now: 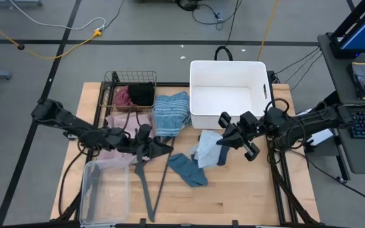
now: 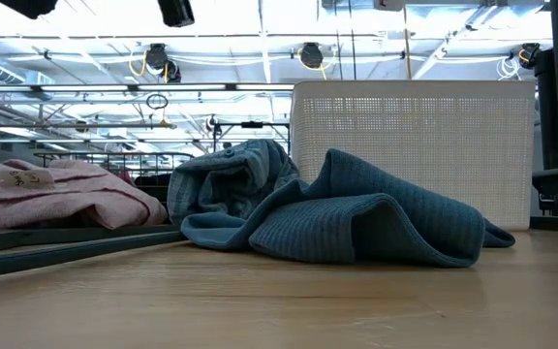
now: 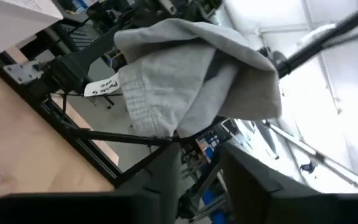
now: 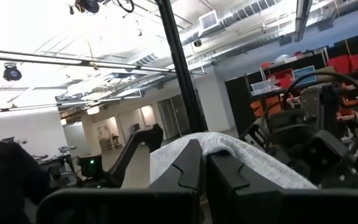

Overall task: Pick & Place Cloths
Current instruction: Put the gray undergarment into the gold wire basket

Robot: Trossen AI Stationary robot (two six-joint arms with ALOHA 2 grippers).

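Observation:
My right gripper (image 1: 222,140) (image 4: 204,155) is shut on a pale grey-blue cloth (image 1: 204,151) (image 3: 185,74) just in front of the white bin. My left gripper (image 1: 160,149) (image 3: 201,155) is open, over the edge of the pink checked shirt (image 1: 122,120) (image 2: 56,194) and the top of the grey hanger (image 1: 146,190); whether it touches them is unclear. A teal cloth (image 1: 187,170) (image 2: 356,218) lies crumpled on the table. The blue striped towel (image 1: 171,113) (image 2: 231,174) lies beside the wire basket. Only my right gripper is fully out of the low view. My right gripper pinches the pale grey-blue cloth between its two fingers (image 4: 188,174), coming level from the table's right side. The bunched fabric (image 4: 241,152) humps over the fingertips, so which edge or how many layers cannot be told. The rest (image 3: 160,118) hangs slack below the gripper.
A white bin (image 1: 195,95) (image 2: 415,145) stands at the far middle. A wire basket (image 1: 109,85) left of it holds a maroon piece (image 1: 122,96) and a black piece (image 1: 142,94). A clear plastic tub (image 1: 84,190) sits at the near left. Bare wood lies near right.

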